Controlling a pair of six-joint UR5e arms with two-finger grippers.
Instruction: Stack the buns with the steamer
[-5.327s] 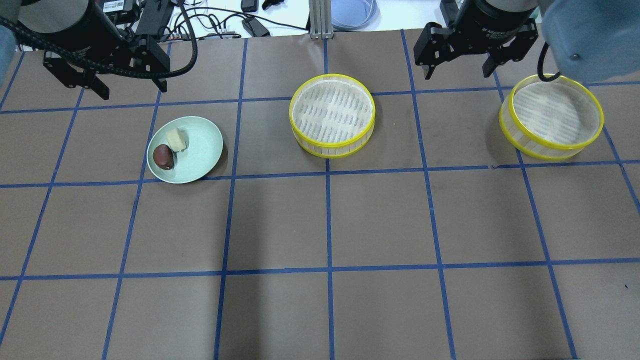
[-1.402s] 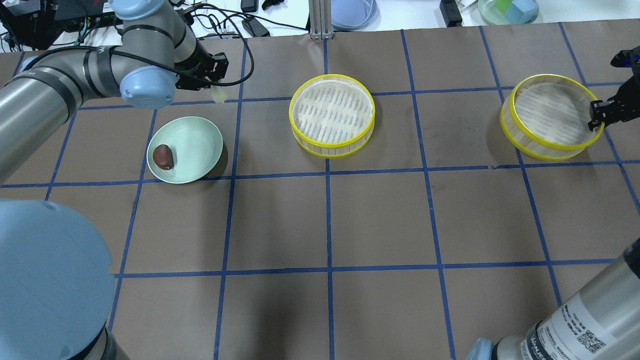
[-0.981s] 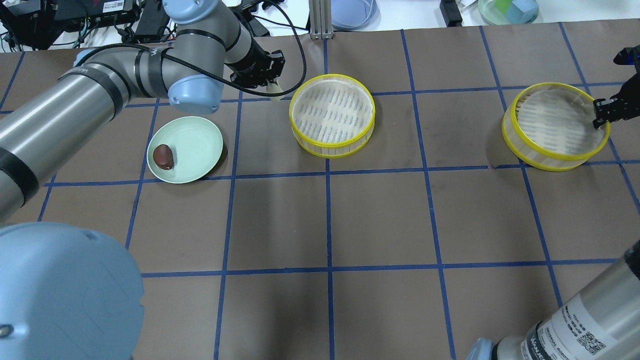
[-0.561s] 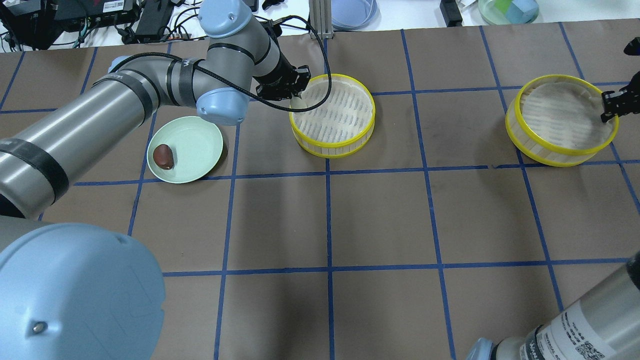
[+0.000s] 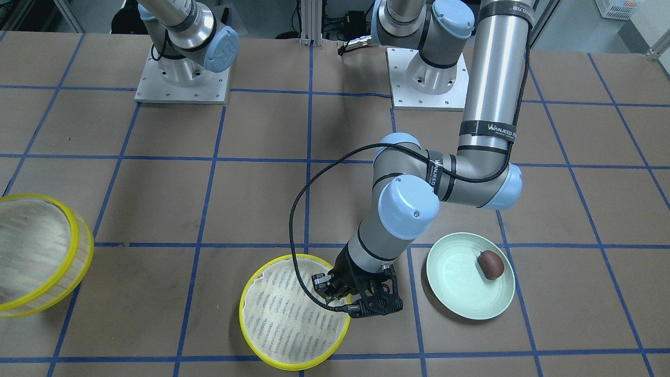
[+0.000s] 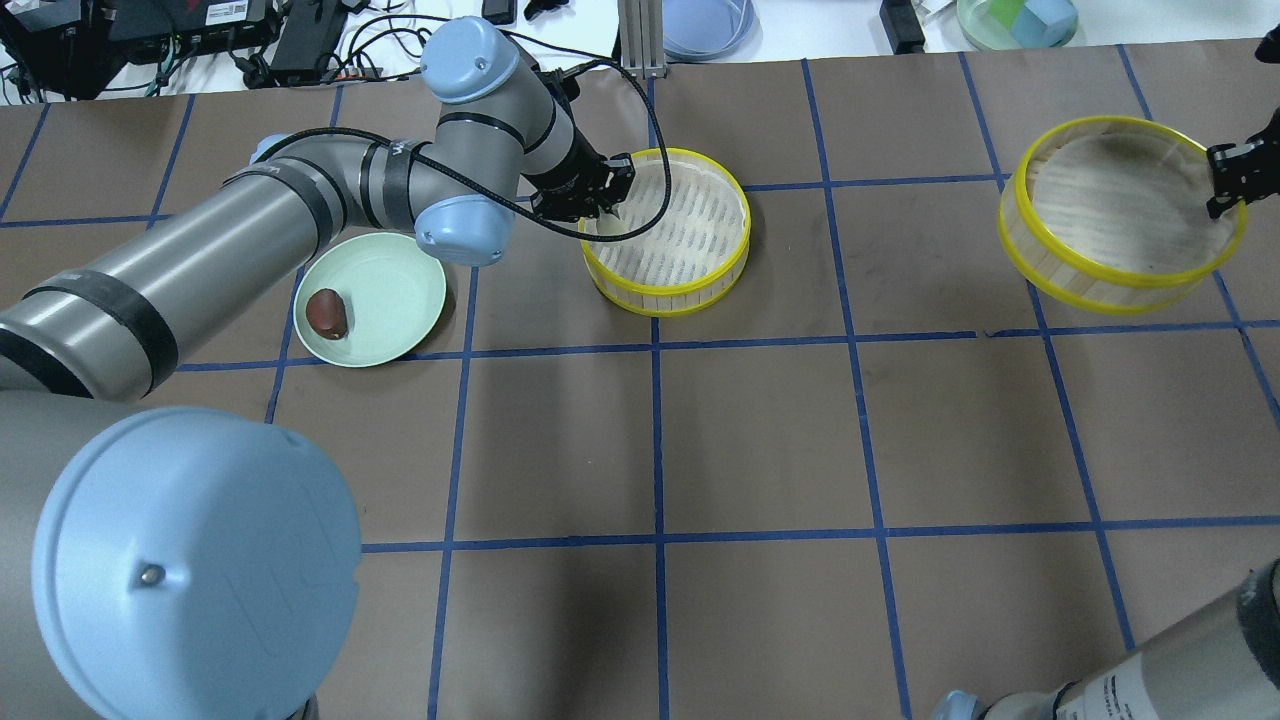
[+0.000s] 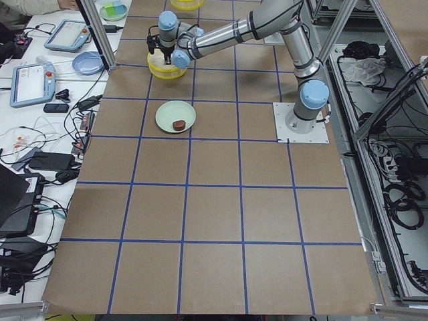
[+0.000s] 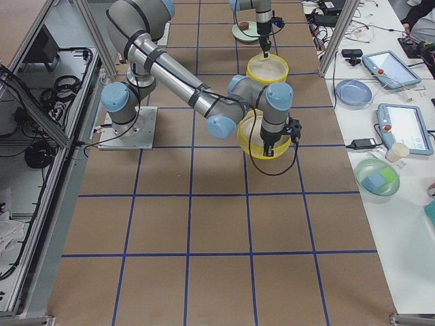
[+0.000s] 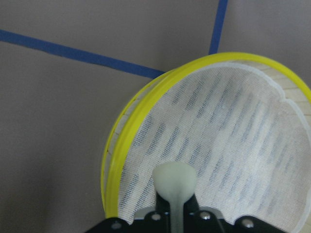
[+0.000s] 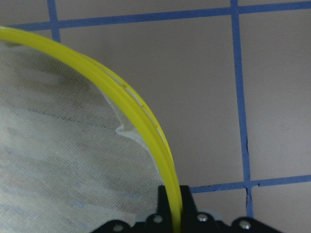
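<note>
A: Cream bun [image 9: 175, 175]?
B: Blocky, pale, pinched in left end effector [image 6: 608, 192], over centre tier [image 6: 668, 296]'s mesh cloth, just inside the yellow rim.
A: Rest?
B: Oval brown bun [image 6: 327, 312] sits on smooth mint plate [image 6: 400, 270]. Right end effector [image 10: 172, 206] clamped on 2nd tier [image 6: 1095, 285]'s rim; tier's tilted. Worktop [image 6: 760, 440]: brown paper w/ blue tape grid.

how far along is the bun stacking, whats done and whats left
Done: nothing sits in a steamer tier yet. In hand: the left gripper is shut on the cream bun just inside the rim of the middle tier, and the right gripper pinches the rim of the second tier, which looks tilted. Left: release the cream bun, move the brown bun off the green plate into a tier, then stack the tiers.
</note>
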